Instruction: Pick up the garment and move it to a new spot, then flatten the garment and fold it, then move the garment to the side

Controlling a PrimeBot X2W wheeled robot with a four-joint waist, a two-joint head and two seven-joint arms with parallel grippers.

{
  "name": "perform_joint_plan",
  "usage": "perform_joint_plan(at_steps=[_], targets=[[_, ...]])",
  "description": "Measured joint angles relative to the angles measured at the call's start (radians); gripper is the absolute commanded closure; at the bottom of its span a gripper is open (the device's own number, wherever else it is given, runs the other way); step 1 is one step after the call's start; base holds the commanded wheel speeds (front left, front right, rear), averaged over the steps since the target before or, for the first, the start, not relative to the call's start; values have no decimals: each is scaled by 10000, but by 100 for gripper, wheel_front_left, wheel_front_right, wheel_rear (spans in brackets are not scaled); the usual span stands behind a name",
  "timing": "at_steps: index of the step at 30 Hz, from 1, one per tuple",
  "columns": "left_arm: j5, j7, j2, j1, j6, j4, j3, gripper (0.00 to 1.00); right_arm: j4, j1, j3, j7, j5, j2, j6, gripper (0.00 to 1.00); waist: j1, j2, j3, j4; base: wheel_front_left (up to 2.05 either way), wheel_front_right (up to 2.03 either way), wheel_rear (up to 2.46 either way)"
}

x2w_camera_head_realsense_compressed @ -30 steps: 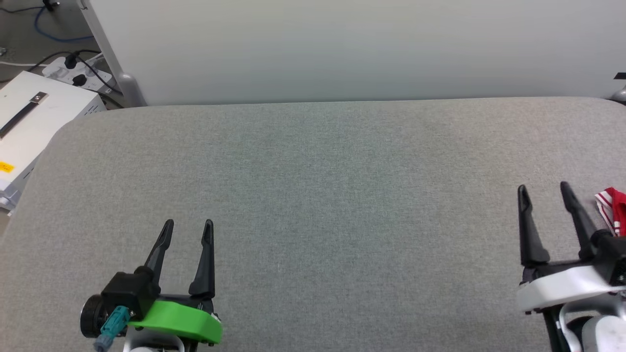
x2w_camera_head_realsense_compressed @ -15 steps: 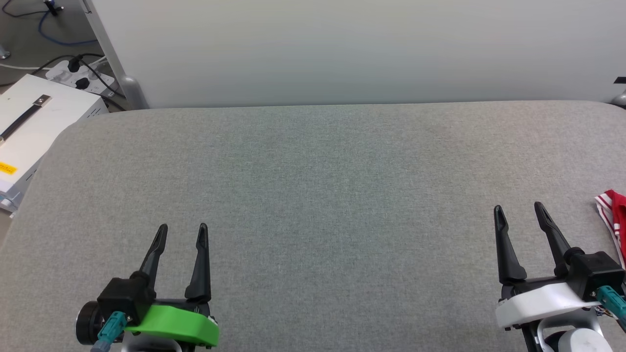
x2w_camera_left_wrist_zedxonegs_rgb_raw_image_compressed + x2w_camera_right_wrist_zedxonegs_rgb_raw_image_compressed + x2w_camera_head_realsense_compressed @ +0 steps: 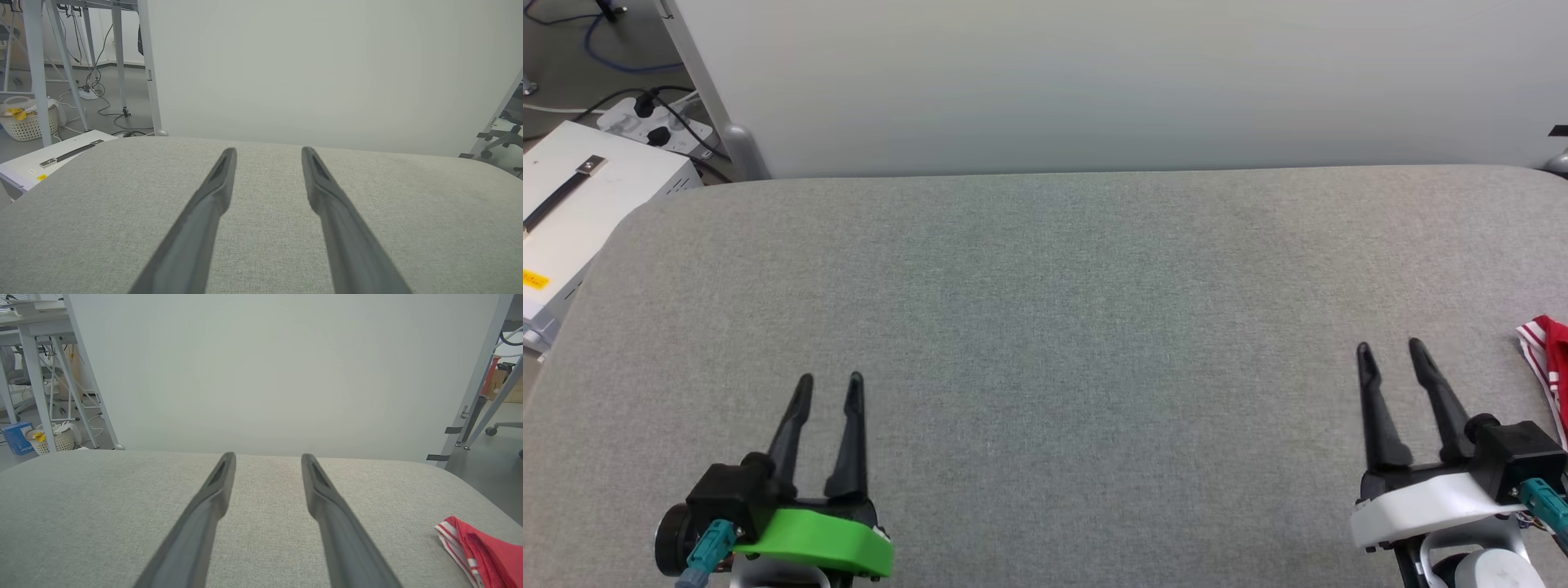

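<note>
**Both arms over the grey surface (image 3: 1045, 269), head and wrist views.** We see the left hand (image 3: 829, 377) at the lower left and the right hand (image 3: 1389, 345) at the lower right. Each hand's two dark fingers point away from the robot. Both hands are released: in each wrist view the fingers stand parted, with bare surface between them and nothing grasped.

The garment (image 3: 1553, 353) lies on the surface at its far right side, cut off by the edge of the head view. It sits to the right of the right hand, near it but apart, and about level with the fingers. In the right wrist view it appears at the lower right corner, outside the right finger. The right hand is thus much the nearer. The left hand is well apart from the garment, with the whole bare middle of the surface between them. We judge that any reach for the garment falls to the right arm, which must swing rightward rather than forward.

The visible part of the garment is red cloth in flat, stacked layers, with white-striped trim along the edge that faces the hand. That edge runs roughly along the fingers' own direction. We cannot tell the garment's long axis, since most of it lies out of frame.
</note>
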Motion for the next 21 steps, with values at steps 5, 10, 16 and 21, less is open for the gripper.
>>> perform_joint_plan(at_steps=[5,10,16,21], targets=[[4,10,0,0,2,0,-13,100,-2,0,6,35,0,0,0,100,0,0,-3,4,0,0,0],[23,105,0,-2,15,-2,-13,100,-4,0,21,117,-2,0,0,100,0,0,-10,14,0,0,0],[100,238,-2,-5,100,-10,-10,100,-6,0,44,226,-6,0,0,100,0,0,-19,28,0,0,0],[174,349,-6,-7,132,-15,-10,100,-10,0,56,313,-63,0,0,100,0,0,-25,38,0,0,0]])
